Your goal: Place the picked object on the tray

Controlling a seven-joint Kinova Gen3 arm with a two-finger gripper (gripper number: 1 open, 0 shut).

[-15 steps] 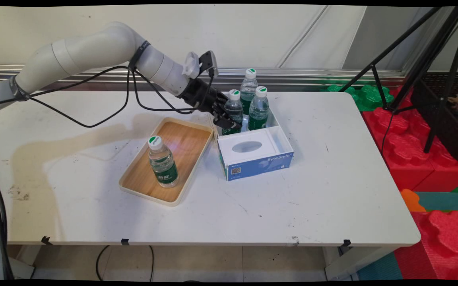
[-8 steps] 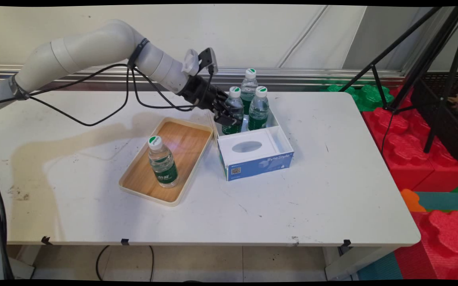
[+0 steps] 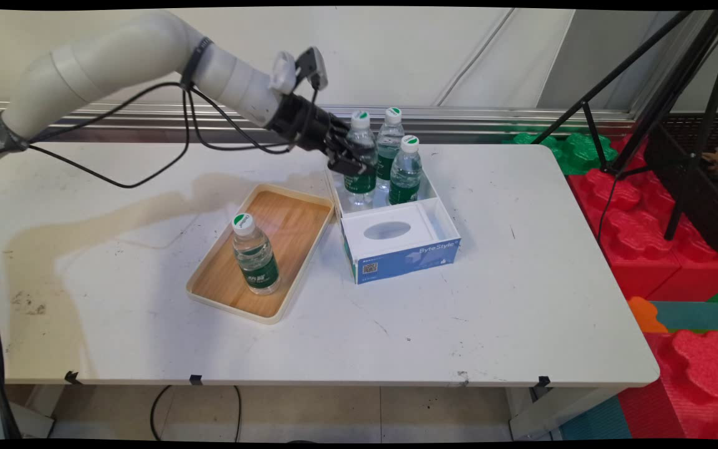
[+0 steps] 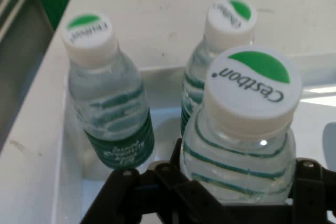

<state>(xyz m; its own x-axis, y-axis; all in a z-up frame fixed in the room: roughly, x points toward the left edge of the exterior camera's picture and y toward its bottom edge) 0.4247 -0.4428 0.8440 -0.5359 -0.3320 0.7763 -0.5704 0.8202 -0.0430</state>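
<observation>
My gripper (image 3: 351, 163) is shut on a clear water bottle (image 3: 360, 163) with a green label and a white cap, and holds it upright above the back left part of a white and blue box (image 3: 406, 259). Two more such bottles (image 3: 389, 146) (image 3: 405, 173) stand in the box's back compartment. In the hand view the held bottle (image 4: 247, 129) fills the space between the gripper's (image 4: 239, 184) fingers, with the other two bottles (image 4: 107, 114) (image 4: 220, 40) behind it. A fourth bottle (image 3: 254, 255) stands on the wooden tray (image 3: 296, 212) to the left of the box.
The box's front half has a white lid with an oval opening (image 3: 387, 231). A black tripod (image 3: 658, 93) and red foam blocks (image 3: 646, 237) stand beyond the table's right edge. Black cables (image 3: 147, 168) hang from the arm over the table's back left.
The gripper has risen and moved slightly left with the bottle in it, lifting the bottle a little beside its two neighbours in the box.
</observation>
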